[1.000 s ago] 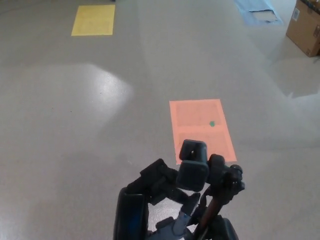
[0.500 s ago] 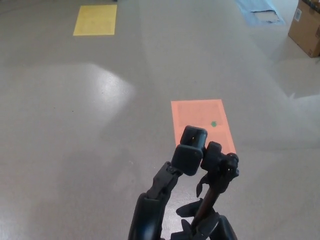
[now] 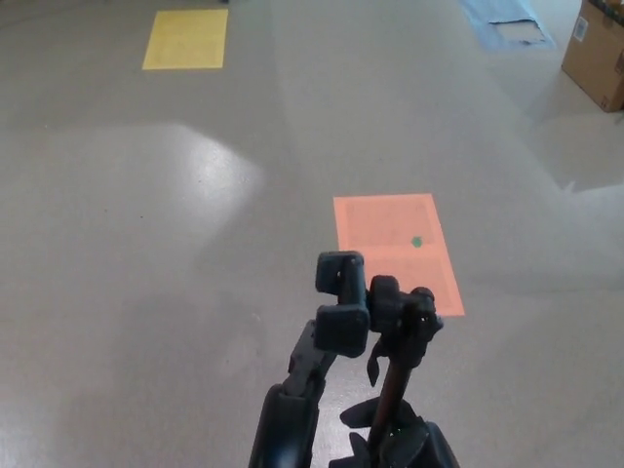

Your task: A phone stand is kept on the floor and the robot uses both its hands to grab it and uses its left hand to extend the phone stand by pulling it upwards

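Now the black phone stand [image 3: 382, 322] rises upright just below the orange patch [image 3: 394, 249], clamp head atop a thin pole. Left robot hand [image 3: 336, 327] pinches the head; right robot hand [image 3: 405, 447] wraps the pole low down. Since earlier, the head has shifted left and turned. Open floor [image 3: 146, 244] spreads wide left of the patch.
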